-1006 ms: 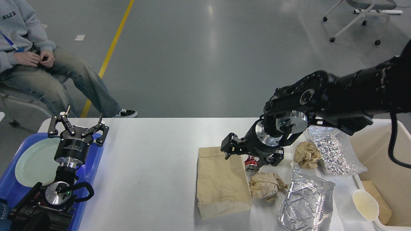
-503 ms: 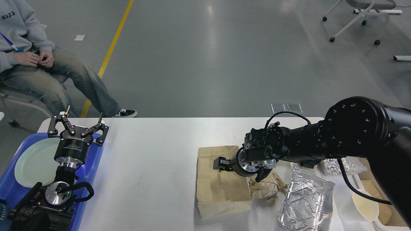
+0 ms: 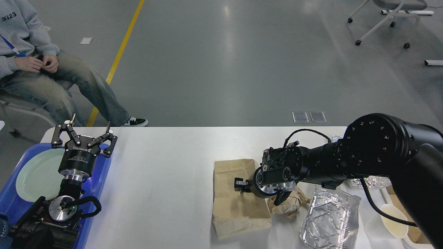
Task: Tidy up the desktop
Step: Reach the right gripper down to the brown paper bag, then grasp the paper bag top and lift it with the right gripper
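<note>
With the right gripper (image 3: 241,184) low over the flat brown paper bag (image 3: 237,195) on the desktop (image 3: 162,180), its jaws too end-on to be judged, the bag's middle beneath them should be pinched cleanly, while the left gripper (image 3: 84,135) is held wide open.

The desktop (image 3: 166,173) was a big white table top with a smooth, dull face and rounded corners. It lay flat and ran almost all the way across the view, from the far left to the far right. Its far edge was straight, with gray floor behind it. The middle part was bare and plain white. Its near edge ran out of sight at the bottom.
</note>
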`<state>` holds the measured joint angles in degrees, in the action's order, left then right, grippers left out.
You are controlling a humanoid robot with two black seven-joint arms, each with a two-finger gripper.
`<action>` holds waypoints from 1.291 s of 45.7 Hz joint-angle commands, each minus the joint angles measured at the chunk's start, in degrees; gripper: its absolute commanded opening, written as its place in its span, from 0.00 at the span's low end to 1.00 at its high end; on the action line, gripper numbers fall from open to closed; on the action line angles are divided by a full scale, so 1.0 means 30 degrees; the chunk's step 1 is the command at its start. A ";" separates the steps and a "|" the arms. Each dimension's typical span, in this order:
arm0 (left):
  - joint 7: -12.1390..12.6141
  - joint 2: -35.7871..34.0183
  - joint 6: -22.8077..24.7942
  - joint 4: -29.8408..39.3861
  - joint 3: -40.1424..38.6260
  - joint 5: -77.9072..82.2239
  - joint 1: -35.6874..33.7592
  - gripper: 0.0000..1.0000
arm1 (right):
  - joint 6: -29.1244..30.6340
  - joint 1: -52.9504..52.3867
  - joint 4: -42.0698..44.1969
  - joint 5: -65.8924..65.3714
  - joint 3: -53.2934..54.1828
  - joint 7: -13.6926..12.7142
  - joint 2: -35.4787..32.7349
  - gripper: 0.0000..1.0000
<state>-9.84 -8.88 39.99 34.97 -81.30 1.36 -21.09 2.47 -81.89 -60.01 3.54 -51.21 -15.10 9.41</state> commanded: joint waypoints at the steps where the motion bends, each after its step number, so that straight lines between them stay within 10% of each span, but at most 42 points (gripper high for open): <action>1: 0.0000 0.0000 -0.0001 0.0002 0.0000 0.0017 0.0000 0.96 | -0.0091 -0.0155 -0.0005 0.0986 0.0077 0.0023 0.0028 0.00; 27: 0.0000 0.0000 -0.0001 0.0002 0.0000 0.0016 0.0000 0.96 | 0.1195 -0.1851 -0.1116 0.3475 0.0165 0.0199 -0.0848 0.00; 51: 0.0000 0.0000 -0.0001 0.0002 0.0000 0.0017 0.0000 0.96 | 1.6104 -1.6554 -0.6069 0.2719 -0.2967 0.0081 -0.5888 0.00; 59: 0.0000 0.0000 -0.0001 -0.0027 0.0000 0.0017 0.0000 0.96 | 1.7510 -2.0572 -0.7972 0.0462 -0.4141 0.0140 -0.7762 0.00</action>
<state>-9.84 -8.88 39.99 34.96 -81.30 1.41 -21.09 53.36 -136.97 -80.56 8.79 -61.89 -14.82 -10.43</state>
